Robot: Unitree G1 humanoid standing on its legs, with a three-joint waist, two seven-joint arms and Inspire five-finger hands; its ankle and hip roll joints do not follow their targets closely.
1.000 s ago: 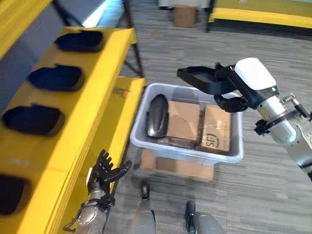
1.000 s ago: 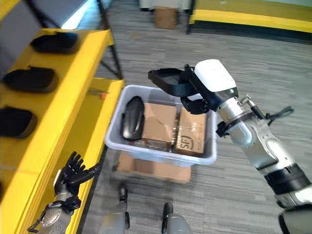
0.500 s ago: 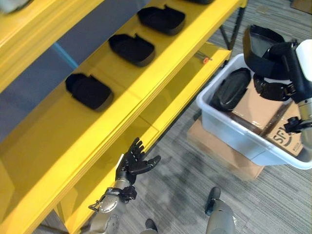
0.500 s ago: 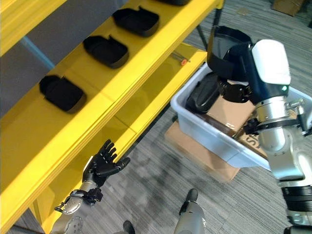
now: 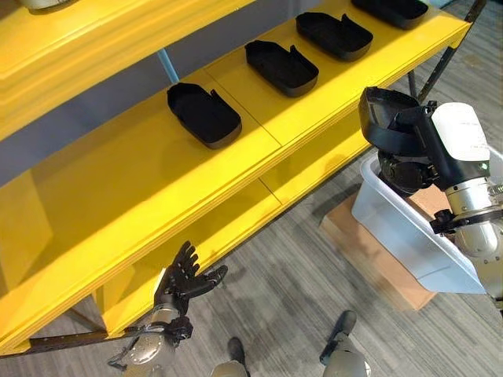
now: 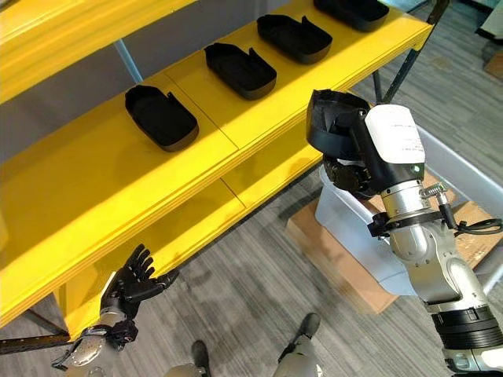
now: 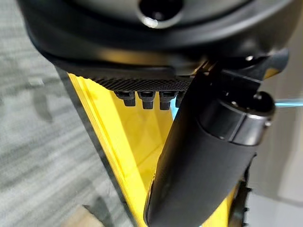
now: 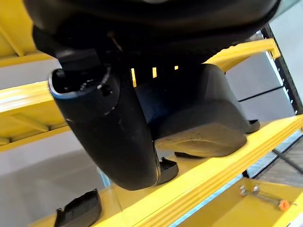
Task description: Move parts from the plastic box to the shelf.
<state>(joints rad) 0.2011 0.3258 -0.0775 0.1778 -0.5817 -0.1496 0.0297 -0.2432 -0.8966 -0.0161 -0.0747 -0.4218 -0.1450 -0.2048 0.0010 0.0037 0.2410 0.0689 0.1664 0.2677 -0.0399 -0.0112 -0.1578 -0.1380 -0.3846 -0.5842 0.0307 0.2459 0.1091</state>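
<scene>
Currently my right robot hand (image 5: 413, 161) is curled round a black part (image 5: 387, 118), raised between plastic box (image 5: 409, 236) and shelf (image 5: 141, 181); it looks a light, stiff, slick shell, best held by its rim; left robot hand (image 5: 182, 280) hangs spread.

Workshop: yellow metal shelf (image 5: 236, 169), black parts (image 5: 203, 115), grey carpet (image 5: 299, 283)
</scene>
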